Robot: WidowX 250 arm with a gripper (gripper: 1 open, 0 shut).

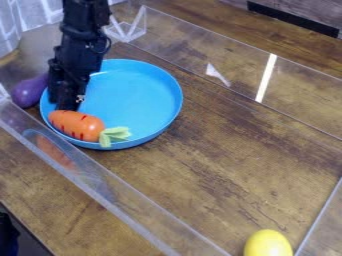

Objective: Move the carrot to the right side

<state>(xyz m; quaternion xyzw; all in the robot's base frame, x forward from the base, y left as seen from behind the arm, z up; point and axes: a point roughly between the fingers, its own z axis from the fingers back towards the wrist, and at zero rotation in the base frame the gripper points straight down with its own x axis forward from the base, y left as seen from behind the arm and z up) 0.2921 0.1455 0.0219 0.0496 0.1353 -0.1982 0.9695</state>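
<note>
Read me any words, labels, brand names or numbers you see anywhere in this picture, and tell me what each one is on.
No readable text anywhere.
Carrot: dark stripe marks only, no letters.
Blue plate: plain.
Eggplant: plain.
Yellow toy: plain.
Gripper: black, with no label that can be made out at this size.
Wooden table: only wood grain and a light reflection.

Blue plate on wooden table, purple eggplant toy at left, yellow lemon toy near bottom edge
</note>
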